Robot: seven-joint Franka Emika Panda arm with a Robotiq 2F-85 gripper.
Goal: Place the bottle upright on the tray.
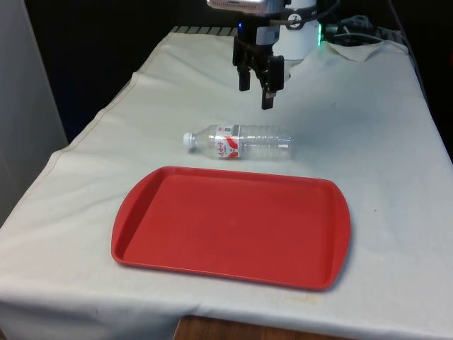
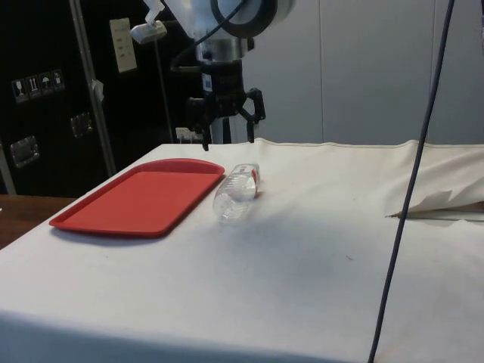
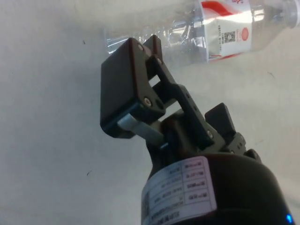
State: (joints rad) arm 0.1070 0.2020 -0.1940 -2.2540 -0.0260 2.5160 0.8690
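Observation:
A clear plastic bottle (image 1: 241, 142) with a red-and-white label lies on its side on the white cloth, its white cap (image 1: 189, 140) towards the front view's left. It rests just beyond the far rim of the red tray (image 1: 233, 227), which holds nothing. My gripper (image 1: 255, 95) hangs open in the air above the cloth, a little behind the bottle's middle, touching nothing. In the side view the gripper (image 2: 227, 132) is above and beyond the bottle (image 2: 236, 193), beside the tray (image 2: 140, 200). The wrist view has one black finger (image 3: 123, 91) over the bottle (image 3: 225, 28).
A dark cable (image 2: 412, 189) hangs down across the side view in front of the table. The cloth is rumpled near the far right corner (image 1: 357, 49), with cables there. White cloth lies bare around the tray and to the bottle's right.

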